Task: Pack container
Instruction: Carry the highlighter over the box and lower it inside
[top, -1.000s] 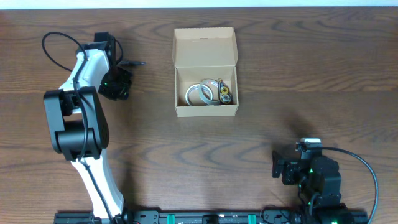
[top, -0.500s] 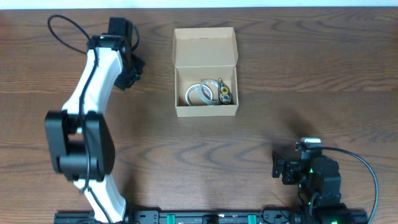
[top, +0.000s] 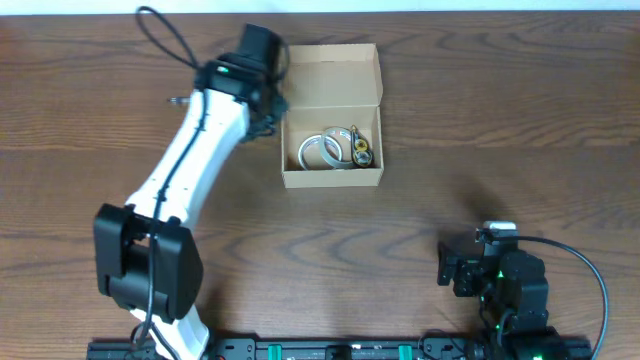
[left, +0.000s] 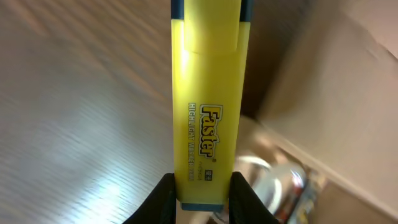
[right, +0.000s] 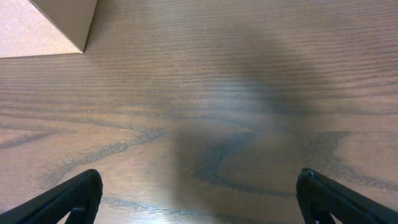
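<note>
Overhead we see the container (top: 330, 72) open on the tabletop (top: 480, 120), far centre; the left wrist shows our left pincer (left: 202, 200) clamped on a yellow highlighter (left: 205, 106); the right wrist shows our right pincer (right: 199, 186) spread wide.

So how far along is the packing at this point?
Done: tape rolls and a small yellow-black item lie in the open container. In hand: the left gripper is shut on a yellow highlighter at the container's left edge. Remaining: drop it in, close the flap. The right gripper sits open, idle.
</note>
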